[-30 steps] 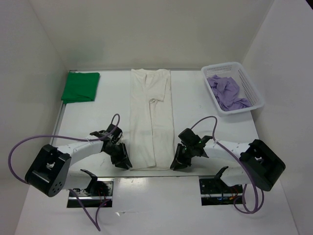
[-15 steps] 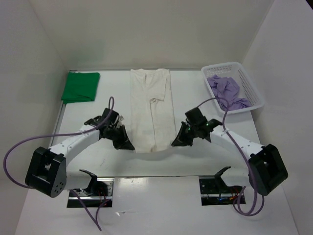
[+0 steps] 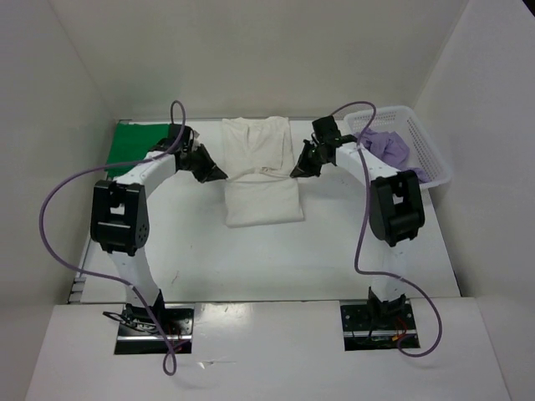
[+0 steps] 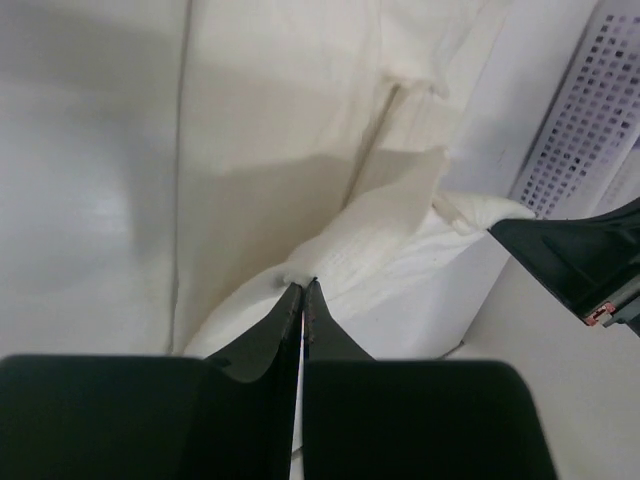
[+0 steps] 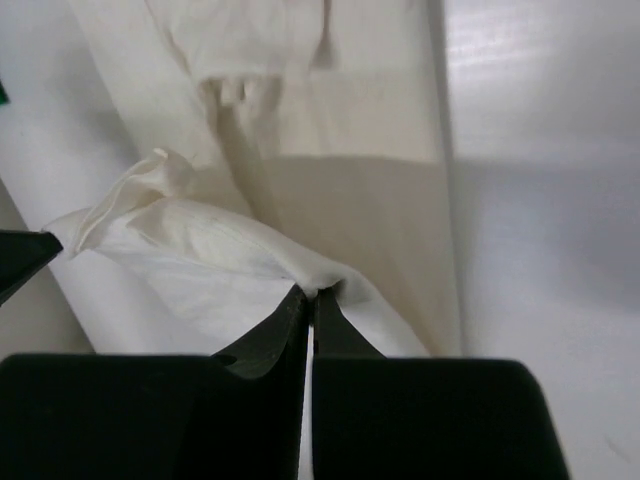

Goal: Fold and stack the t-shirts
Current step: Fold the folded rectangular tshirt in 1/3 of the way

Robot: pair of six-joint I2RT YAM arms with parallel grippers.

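Observation:
The white t-shirt (image 3: pixel 257 150) lies in a long strip at the middle back of the table, its near end doubled over towards the far end. My left gripper (image 3: pixel 220 175) is shut on the left corner of the lifted hem (image 4: pixel 330 250). My right gripper (image 3: pixel 295 172) is shut on the right corner (image 5: pixel 300 265). Both pinch the cloth just above the strip, level with each other. The green t-shirt (image 3: pixel 127 146) lies folded at the back left, partly behind my left arm. The lavender t-shirt (image 3: pixel 386 147) sits crumpled in the basket.
A white mesh basket (image 3: pixel 431 151) stands at the back right, close to my right arm; its wall (image 4: pixel 585 105) shows in the left wrist view. Walls close in the table on three sides. Purple cables loop from both arms.
Both grippers shut on the near hem corners and carried them up and away from the bases, doubling the white t-shirt over itself. Both arms are now stretched far out.

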